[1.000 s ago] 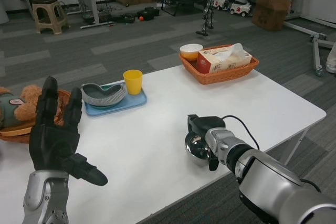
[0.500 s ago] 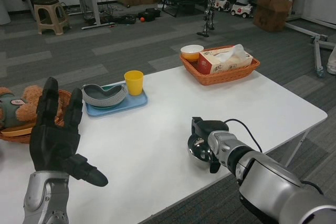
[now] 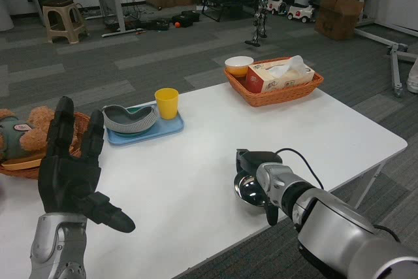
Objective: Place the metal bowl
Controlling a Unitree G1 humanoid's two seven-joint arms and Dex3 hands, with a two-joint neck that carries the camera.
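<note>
Your metal bowl (image 3: pixel 247 189) sits on the white table (image 3: pixel 196 181) near the front edge, right of centre, shiny inside facing up. Your right hand (image 3: pixel 256 169) is on its rim, black fingers curled over the far and right side, but it's letting go of the bowl. Compared with half a second back, the bowl looks more open to view and a touch flatter on the tabletop, and the hand has barely shifted.

Your left hand (image 3: pixel 70 168) hasn't changed: raised at the left, fingers straight up and apart, thumb sticking out, holding nothing.

Farther back there's a blue tray (image 3: pixel 144 129) with a grey dish (image 3: pixel 129 118) and a yellow cup (image 3: pixel 166 102), same spots as before. The orange basket (image 3: pixel 274 89) with the tissue box (image 3: pixel 279 74) and small bowl (image 3: pixel 238 65) sits at the far right, and a teddy bear (image 3: pixel 19 134) lies in a basket at the left edge.
</note>
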